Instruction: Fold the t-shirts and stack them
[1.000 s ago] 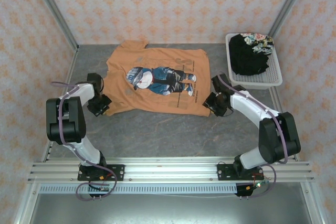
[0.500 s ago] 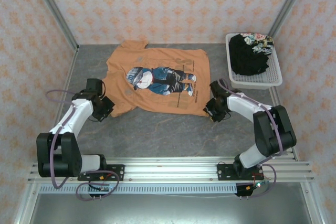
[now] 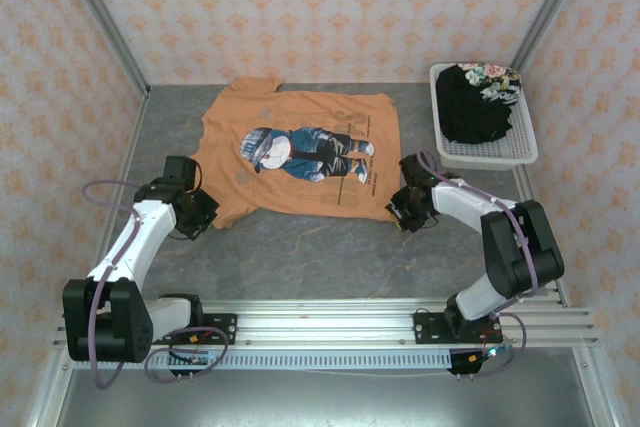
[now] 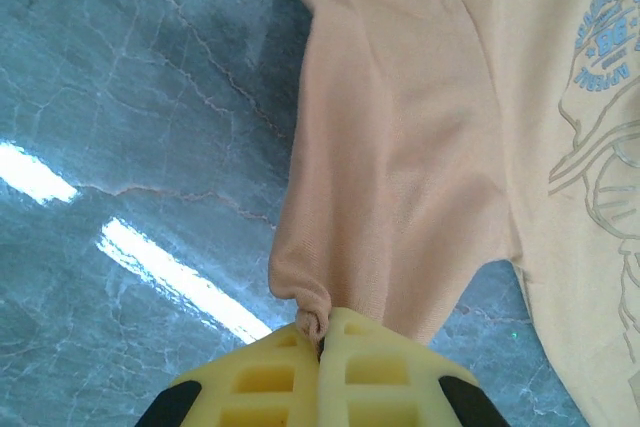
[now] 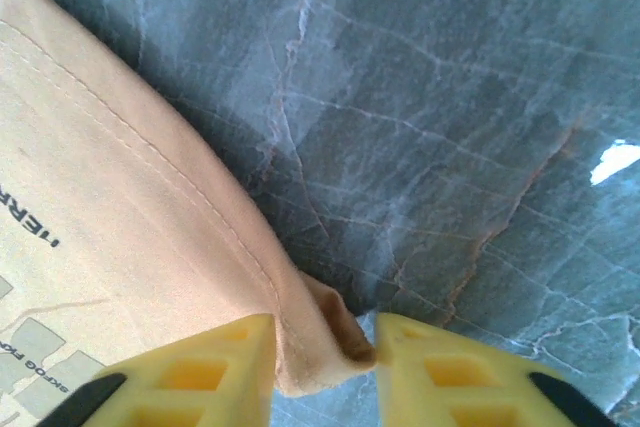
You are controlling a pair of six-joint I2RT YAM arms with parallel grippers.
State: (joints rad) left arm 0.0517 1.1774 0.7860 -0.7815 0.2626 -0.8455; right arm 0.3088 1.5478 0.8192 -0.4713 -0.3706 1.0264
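Orange cotton with a cartoon figure is spread print-up toward the far middle of the grey marbled table (image 3: 300,257): the orange t-shirt (image 3: 300,152). Its near-left corner is pinched tight by the left gripper (image 4: 322,332), the cloth bunched between the pressed-together yellow fingers (image 4: 265,372). Its near-right hem corner is flanked by the right gripper (image 5: 325,347), whose jaws are held apart with the folded edge between them. The black t-shirt (image 3: 475,107), marked by a floral patch, is heaped in the white mesh basket (image 3: 525,152) at the far right.
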